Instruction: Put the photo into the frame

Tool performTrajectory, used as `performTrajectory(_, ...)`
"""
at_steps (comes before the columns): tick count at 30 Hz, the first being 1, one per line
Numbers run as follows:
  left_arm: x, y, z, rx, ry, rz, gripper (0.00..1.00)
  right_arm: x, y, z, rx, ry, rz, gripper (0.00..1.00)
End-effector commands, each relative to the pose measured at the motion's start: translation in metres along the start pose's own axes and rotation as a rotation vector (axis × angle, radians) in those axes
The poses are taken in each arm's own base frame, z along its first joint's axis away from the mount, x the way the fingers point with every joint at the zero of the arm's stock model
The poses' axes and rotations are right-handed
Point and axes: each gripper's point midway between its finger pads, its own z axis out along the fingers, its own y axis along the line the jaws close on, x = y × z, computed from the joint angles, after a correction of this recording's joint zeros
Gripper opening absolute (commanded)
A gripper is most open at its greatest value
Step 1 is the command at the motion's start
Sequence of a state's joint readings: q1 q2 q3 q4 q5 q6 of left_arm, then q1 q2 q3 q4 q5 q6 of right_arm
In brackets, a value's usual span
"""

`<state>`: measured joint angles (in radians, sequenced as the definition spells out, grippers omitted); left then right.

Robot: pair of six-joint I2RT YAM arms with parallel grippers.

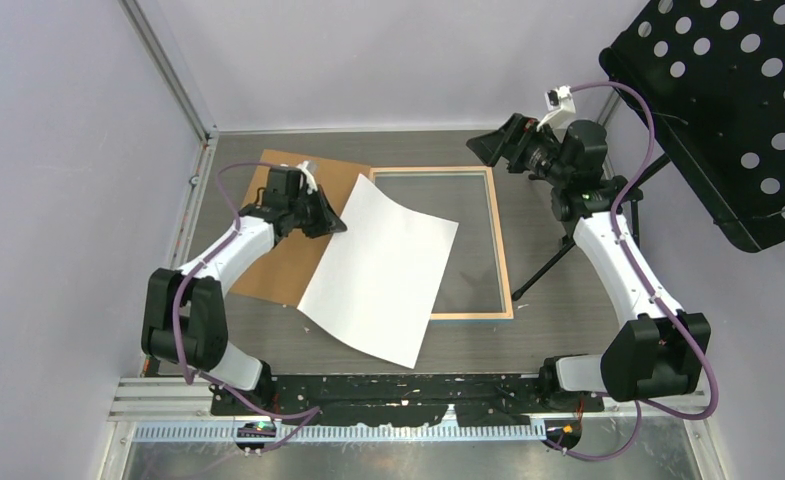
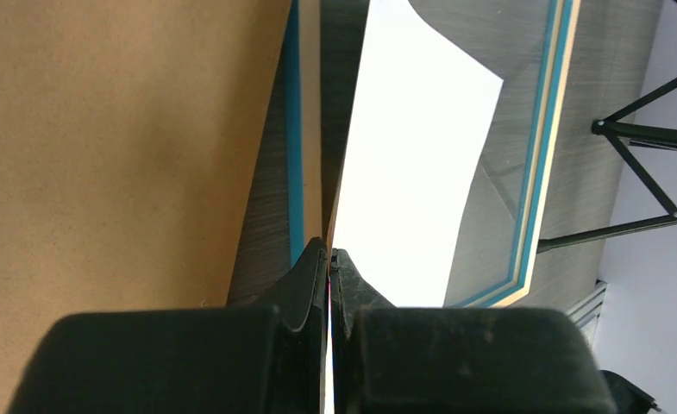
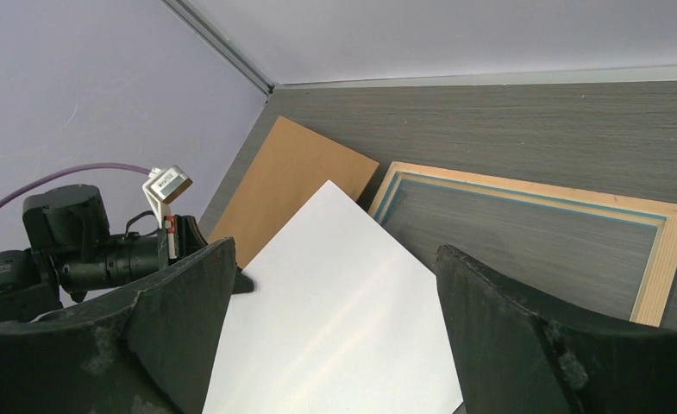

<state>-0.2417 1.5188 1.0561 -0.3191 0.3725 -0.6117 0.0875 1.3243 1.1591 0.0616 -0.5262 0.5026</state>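
The photo (image 1: 383,270) shows only its white back; its printed side is hidden. It lies tilted and slightly curled across the left rail of the frame (image 1: 501,250), which lies flat with its light wood side up. My left gripper (image 1: 333,222) is shut on the photo's left edge and holds that edge off the table. In the left wrist view the gripper (image 2: 329,254) pinches the sheet (image 2: 412,155) edge-on, with the frame (image 2: 542,155) beyond. My right gripper (image 1: 488,148) is open and empty, raised behind the frame's far right corner. Its view shows the photo (image 3: 335,302) and frame (image 3: 662,259) between its fingers.
The plain brown backing board (image 1: 268,270) lies left of the frame, partly under the photo and the left arm. A black perforated music stand (image 1: 728,100) stands at the back right, and its tripod legs (image 1: 553,265) reach down beside the frame. Walls close the left and back sides.
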Motion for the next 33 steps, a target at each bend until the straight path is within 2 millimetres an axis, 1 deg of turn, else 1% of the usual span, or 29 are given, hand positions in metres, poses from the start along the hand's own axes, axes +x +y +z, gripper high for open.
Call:
performTrajectory(1,-0.028,-0.012,-0.004,0.062,-0.163,0.029,0.0,-0.015,0.012,-0.005,-0.033,-0.06,-0.032,0.92)
performTrajectory(13,-0.025,0.015,0.022,-0.003,-0.197,-0.078,0.0,-0.008,0.011,-0.003,-0.033,-0.05,-0.029,0.91)
performTrajectory(20,-0.044,0.013,0.035,0.031,-0.285,-0.148,0.0,-0.006,0.008,-0.001,-0.03,-0.045,-0.025,0.91)
performTrajectory(23,-0.053,0.009,0.036,0.056,-0.323,-0.167,0.0,-0.003,0.007,0.001,-0.029,-0.04,-0.021,0.91)
performTrajectory(30,-0.066,0.007,0.042,0.095,-0.351,-0.238,0.0,0.0,0.003,0.005,-0.028,-0.031,-0.012,0.91)
performTrajectory(33,-0.073,0.006,0.041,0.116,-0.379,-0.268,0.0,0.001,0.001,0.007,-0.027,-0.029,-0.01,0.91)
